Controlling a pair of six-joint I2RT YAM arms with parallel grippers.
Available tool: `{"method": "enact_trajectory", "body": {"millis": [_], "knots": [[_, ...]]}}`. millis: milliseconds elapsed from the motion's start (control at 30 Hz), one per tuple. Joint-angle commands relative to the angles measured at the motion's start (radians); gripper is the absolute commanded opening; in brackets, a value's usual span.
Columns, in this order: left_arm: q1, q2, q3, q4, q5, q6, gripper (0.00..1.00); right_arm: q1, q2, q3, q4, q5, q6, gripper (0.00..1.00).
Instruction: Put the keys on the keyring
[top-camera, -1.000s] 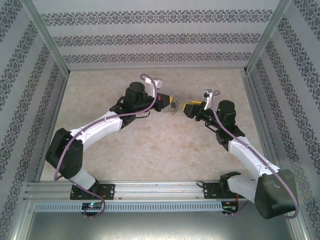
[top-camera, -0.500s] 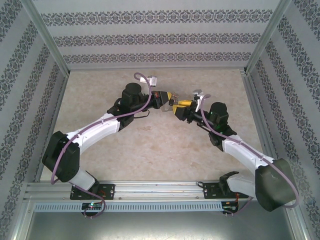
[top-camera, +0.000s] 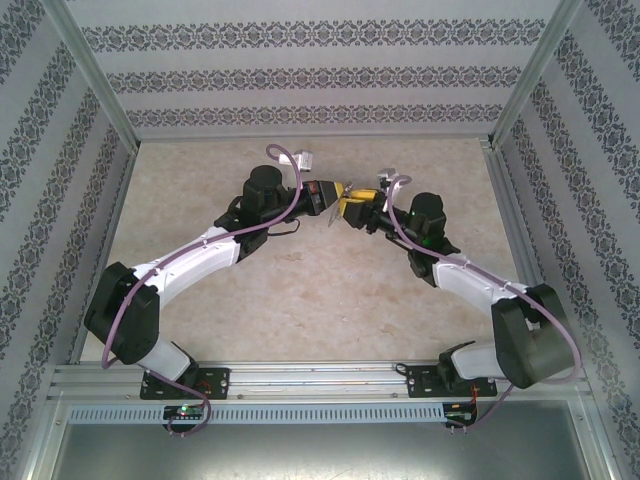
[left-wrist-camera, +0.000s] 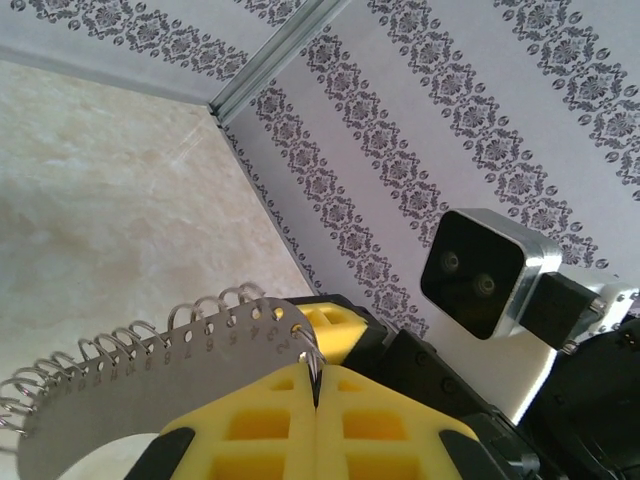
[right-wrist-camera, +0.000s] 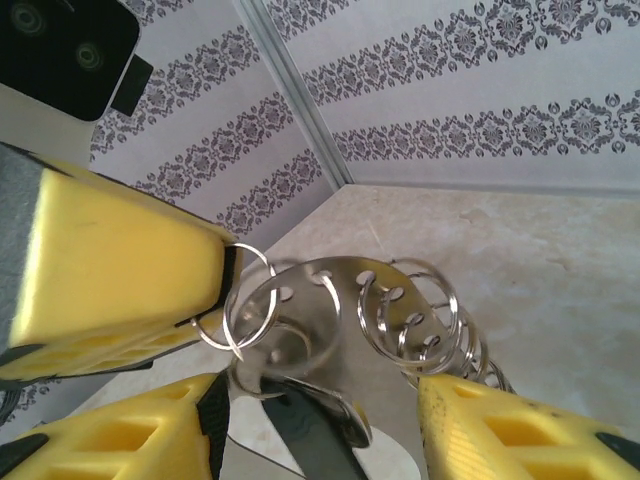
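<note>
The keyring (left-wrist-camera: 140, 390) is a flat grey metal plate with numbered holes and several wire split rings along its curved edge. My left gripper (left-wrist-camera: 316, 385) is shut on a small ring at the plate's end, so the plate hangs off its yellow fingers (right-wrist-camera: 120, 270). In the top view the left gripper (top-camera: 336, 200) and the right gripper (top-camera: 354, 210) meet nose to nose above mid-table. My right gripper (right-wrist-camera: 322, 385) is open, one finger on each side of the plate (right-wrist-camera: 330, 330). A dark oblong shape with a silvery rim (right-wrist-camera: 300, 430) lies between them. I cannot tell whether it is the keys.
The beige tabletop (top-camera: 300, 290) lies below both arms, ringed by patterned walls (top-camera: 320, 75) with metal corner posts. The right wrist's camera housing (left-wrist-camera: 480, 275) sits close behind the left fingers. Purple cables loop over both wrists.
The right arm has swung left until its open fingers straddle the hanging keyring. The left gripper has drifted slightly back, still pinching the ring.
</note>
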Motion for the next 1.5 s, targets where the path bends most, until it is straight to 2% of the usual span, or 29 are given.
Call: {"method": "enact_trajectory", "body": {"millis": [0,100,267,367,867,1233,1267,1333,1467], "knots": [[0.003,-0.016,0.007,0.089,0.025,-0.024,0.0,0.012,0.025,0.037,0.087,-0.008,0.016,0.54],[0.003,-0.013,0.005,0.1,0.027,-0.03,0.0,0.012,0.045,0.046,0.099,-0.013,0.019,0.49],[0.002,-0.008,0.004,0.1,0.02,-0.032,0.0,0.007,0.041,0.037,0.098,-0.033,0.016,0.15],[0.002,-0.009,-0.004,0.107,0.011,-0.032,0.0,-0.002,0.03,0.028,0.091,-0.051,0.015,0.01],[0.002,-0.028,-0.043,0.115,-0.056,-0.001,0.0,-0.038,-0.089,-0.014,-0.055,-0.102,-0.043,0.0],[0.002,-0.031,-0.065,0.168,-0.052,0.009,0.0,-0.07,-0.094,0.037,-0.111,-0.244,-0.044,0.0],[0.002,-0.029,-0.07,0.191,-0.042,0.016,0.02,-0.071,-0.086,0.045,-0.104,-0.256,-0.035,0.0],[0.002,-0.025,-0.082,0.233,-0.028,0.017,0.17,-0.077,-0.073,0.057,-0.085,-0.265,-0.013,0.0],[0.002,-0.027,-0.094,0.245,-0.025,0.041,0.3,-0.094,-0.054,0.082,-0.079,-0.266,0.016,0.0]]}}
